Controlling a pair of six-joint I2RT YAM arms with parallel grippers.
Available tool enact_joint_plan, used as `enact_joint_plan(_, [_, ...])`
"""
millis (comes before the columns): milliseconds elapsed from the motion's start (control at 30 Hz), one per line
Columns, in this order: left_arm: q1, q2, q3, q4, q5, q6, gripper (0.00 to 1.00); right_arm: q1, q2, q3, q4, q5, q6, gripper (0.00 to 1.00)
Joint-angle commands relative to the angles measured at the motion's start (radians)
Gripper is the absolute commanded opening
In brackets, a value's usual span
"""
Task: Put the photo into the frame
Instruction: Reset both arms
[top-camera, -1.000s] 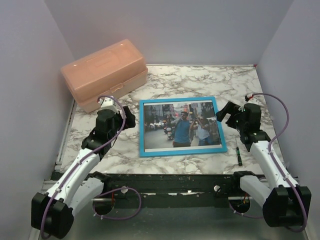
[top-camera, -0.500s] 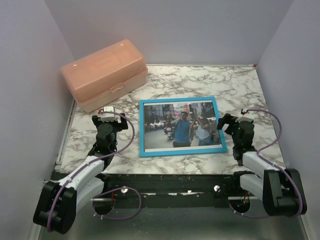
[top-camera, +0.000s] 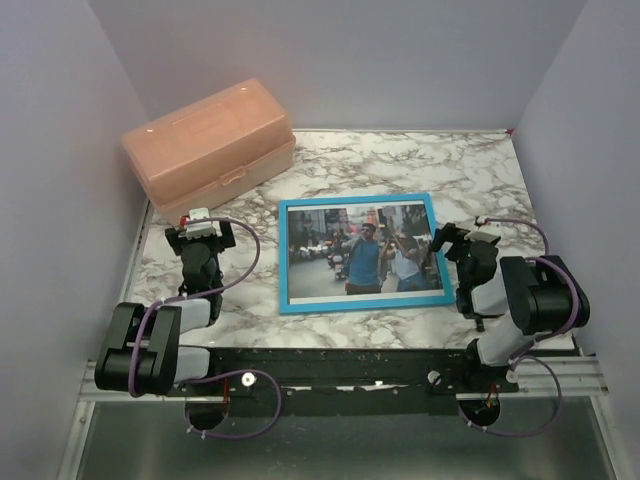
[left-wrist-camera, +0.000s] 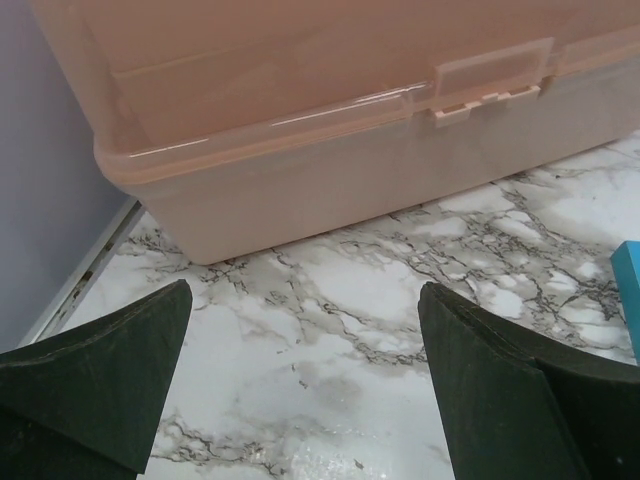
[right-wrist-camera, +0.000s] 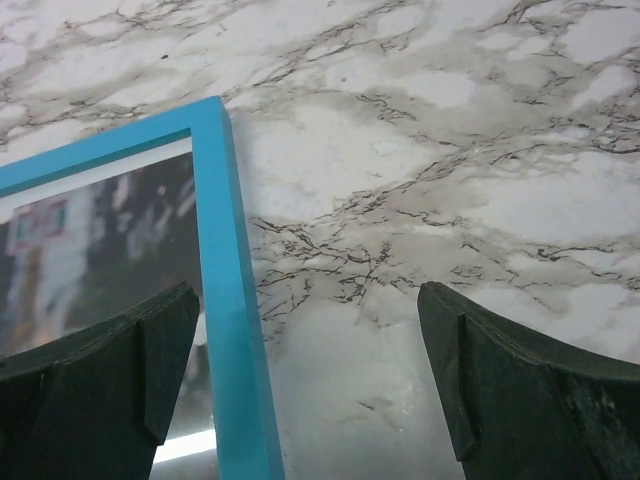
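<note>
Photo (top-camera: 362, 250). Colour street print, face up. Sits within the rails of the frame (top-camera: 284, 256), near the table centre.

Frame. Bright blue face up, flat on the marble table (top-camera: 400, 160). Long sides run from 9 to 3 o'clock.

Box (top-camera: 208, 140). Peach plastic, lid down. Stands at 10 o'clock from the frame, apart from it.

Left gripper (left-wrist-camera: 303, 300). Jaws wide apart, holding nothing. Sits at 9 o'clock from the frame, raised over the table, pointing toward the box at 12.

Right gripper (right-wrist-camera: 308, 300). Jaws wide apart, holding nothing. Sits at 3 o'clock from the frame, one finger over the right rail, possibly touching it.
</note>
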Motion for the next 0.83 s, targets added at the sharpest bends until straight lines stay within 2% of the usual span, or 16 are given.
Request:
enact_joint_plan(0, [0.021, 0.016, 0.031, 0.086, 0.045, -0.024, 0.99, 0.006, 0.003, 0.035, 0.077, -0.028, -0.039, 1.00])
enact_joint_plan(67, [0.021, 0.004, 0.034, 0.052, 0.051, -0.038, 0.98, 0.006, 0.032, 0.034, 0.135, -0.071, -0.050, 1.00])
enact_joint_plan(133, [0.021, 0.014, 0.030, 0.081, 0.048, -0.026, 0.99, 0.007, 0.019, 0.062, 0.057, -0.132, -0.080, 1.00])
enact_joint_plan(200, [0.021, 0.008, 0.032, 0.066, 0.049, -0.033, 0.98, 0.006, 0.026, 0.071, 0.051, -0.183, -0.092, 1.00])
enact_joint_plan(800, [0.021, 0.012, 0.032, 0.071, 0.049, -0.031, 0.98, 0.006, 0.027, 0.072, 0.052, -0.181, -0.094, 1.00])
